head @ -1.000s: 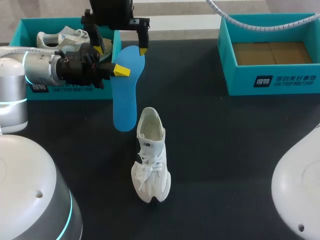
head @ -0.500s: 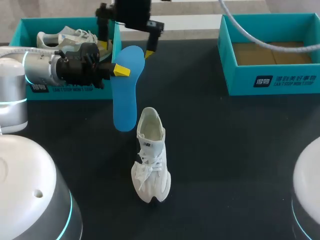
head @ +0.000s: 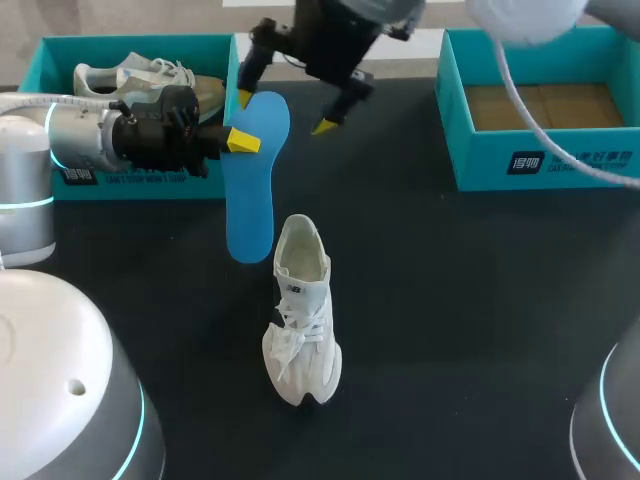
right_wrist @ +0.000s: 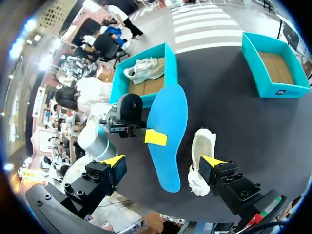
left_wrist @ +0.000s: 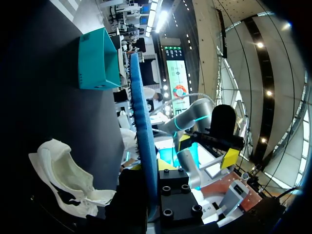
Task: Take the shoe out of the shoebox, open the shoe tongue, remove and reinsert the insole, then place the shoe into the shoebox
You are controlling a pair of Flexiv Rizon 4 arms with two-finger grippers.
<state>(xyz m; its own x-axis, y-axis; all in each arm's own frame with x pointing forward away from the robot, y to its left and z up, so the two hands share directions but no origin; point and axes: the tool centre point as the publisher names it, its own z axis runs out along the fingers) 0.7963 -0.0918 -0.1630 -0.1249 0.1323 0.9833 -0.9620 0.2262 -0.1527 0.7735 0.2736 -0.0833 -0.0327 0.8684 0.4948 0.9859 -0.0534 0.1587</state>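
- Head view tells you the step. The insole (head: pixel 250 200) is out of the shoe (head: pixel 300 320) and in a grip, so I judge removal done and reinsertion the step in hand.
- Left shoebox (head: pixel 140 188) sits well off to the left beyond the shoe's heel, with a second shoe (head: pixel 125 75) lying inside it. Leave both alone.
- Your left gripper (head: pixel 238 140) is clamped on the insole near its broad end, one yellow pad flat on the blue face. The left wrist view shows the insole edge-on between the fingers.
- The insole's narrow end is just beside the shoe's heel collar, on its left, and its broad end lies further out past the heel. Its long axis runs nearly parallel to the shoe's, slanting a little.
- Your right gripper (head: pixel 284 112) hangs above the insole's broad end, fingers spread wide and holding nothing.
- The shoe stands upright on the table (head: pixel 450 300). Its toe points to the robot's side and its mouth to the far side, so its long axis runs near to far.
- The next move, as I read it, calls for turning the insole so the broad end leads toward the shoe's toe. You would then line it up with the shoe and feed it in through the mouth. The free gripper could steady the heel.
- Right shoebox (head: pixel 540 165) stands empty, well to the right beyond the shoe's heel.
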